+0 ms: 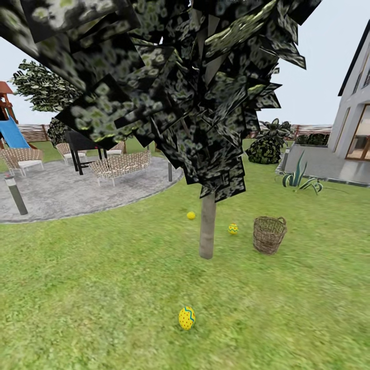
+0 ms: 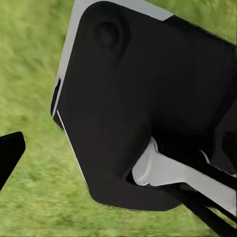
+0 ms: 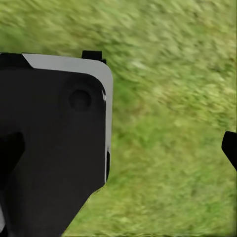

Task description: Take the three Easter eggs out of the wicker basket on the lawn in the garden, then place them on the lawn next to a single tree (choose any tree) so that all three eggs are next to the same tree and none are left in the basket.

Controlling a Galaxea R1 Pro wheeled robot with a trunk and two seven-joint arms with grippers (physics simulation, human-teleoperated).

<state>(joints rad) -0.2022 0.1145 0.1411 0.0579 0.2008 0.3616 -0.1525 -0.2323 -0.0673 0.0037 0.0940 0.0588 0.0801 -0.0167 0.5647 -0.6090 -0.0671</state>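
Easter eggs first, and the nearest one (image 1: 187, 317) sits right in front of us on the lawn (image 1: 92, 288), yellow with a blue zigzag band and red dots, well short of the tree. Moving out, we reach the tree's pale trunk (image 1: 207, 226) rising straight from the grass, its dark, speckled crown (image 1: 169, 77) spreading over most of our upper view. Just past the trunk on the right lies a second egg (image 1: 233, 228), between the trunk and the wicker basket (image 1: 269, 234). A third yellow egg (image 1: 191, 215) rests just behind the trunk on the left; it's too small for us to make out its pattern. So all three eggs lie on the grass around the one tree, and the basket stands upright beside them; we can't see down into it.

Further back on the left we have a grey paved circle (image 1: 56, 192) with pale woven chairs (image 1: 122, 165) and a dark table (image 1: 82, 146), a blue slide (image 1: 11, 132) behind, and a slatted fence (image 1: 36, 132). Off to the right, a grey house wall (image 1: 354, 103) and a low shrub (image 1: 266, 149).

Down at the wrists, we're looking over blurred grass on both sides. A dark housing (image 2: 143, 113) blocks the left wrist view, another (image 3: 52, 148) the right one. We can't tell whether either pair of jaws is apart or together.
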